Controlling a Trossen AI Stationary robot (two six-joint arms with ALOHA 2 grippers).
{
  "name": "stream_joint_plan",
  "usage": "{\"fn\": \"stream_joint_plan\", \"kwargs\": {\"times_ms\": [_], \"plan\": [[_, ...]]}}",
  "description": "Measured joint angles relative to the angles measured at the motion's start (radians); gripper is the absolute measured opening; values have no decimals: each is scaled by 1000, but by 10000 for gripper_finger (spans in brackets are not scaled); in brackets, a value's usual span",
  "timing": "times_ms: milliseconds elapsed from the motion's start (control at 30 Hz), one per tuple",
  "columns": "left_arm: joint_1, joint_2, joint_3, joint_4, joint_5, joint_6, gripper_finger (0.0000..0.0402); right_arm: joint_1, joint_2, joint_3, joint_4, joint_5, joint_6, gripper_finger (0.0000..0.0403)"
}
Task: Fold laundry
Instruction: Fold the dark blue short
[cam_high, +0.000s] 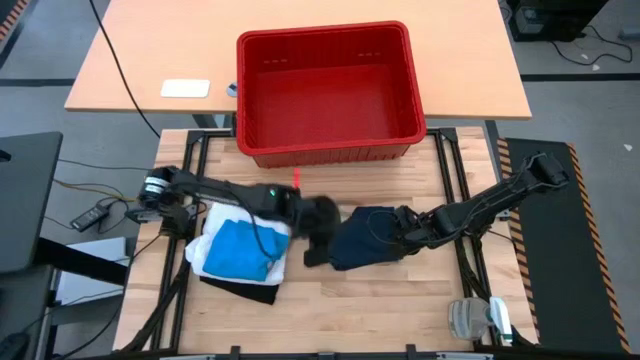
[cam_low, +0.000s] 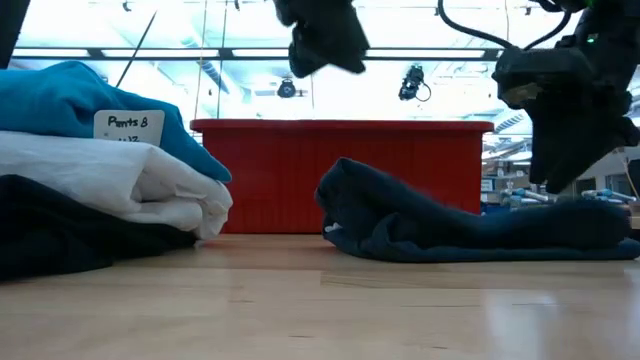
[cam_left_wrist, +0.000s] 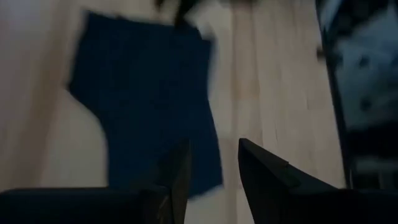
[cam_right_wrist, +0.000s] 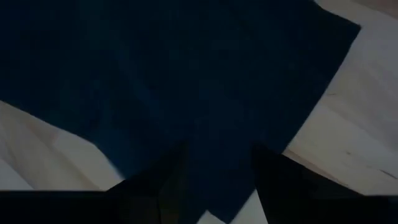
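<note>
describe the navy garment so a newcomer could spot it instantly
Start at the red basket at the table's far edge, then come toward the near side. The navy garment lies folded on bare wood, between both arms. Unlike the stack to its left, it lies alone, one dark colour.

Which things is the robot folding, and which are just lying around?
For folding: navy garment. Already folded: blue piece, white shirt, black garment.
Lying about: red basket, white pad, black remote.
</note>
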Motion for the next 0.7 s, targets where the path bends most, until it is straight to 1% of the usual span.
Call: {"fn": "stream_joint_plan", "kwargs": {"times_ms": [133, 233, 367, 433, 567, 633, 700], "plan": [[74, -15, 1, 7, -3, -59, 137, 0, -3, 0, 33, -6, 33, 182], [112, 26, 1, 29, 3, -56, 137, 9, -2, 0, 28, -36, 96, 182], [143, 108, 0, 89, 96, -68, 142, 24, 8, 0, -29, -38, 223, 183], [154, 151, 0, 131, 119, -80, 149, 14, 10, 0, -49, -32, 264, 183], [166, 252, 0, 192, 125, -97, 167, -24, 9, -1, -46, -55, 238, 183], [166, 300, -1, 214, 126, -103, 172, -31, 16, 0, -34, -46, 204, 183], [166, 345, -1, 207, 127, -143, 173, -47, 37, 0, -32, -30, 151, 183]]}}
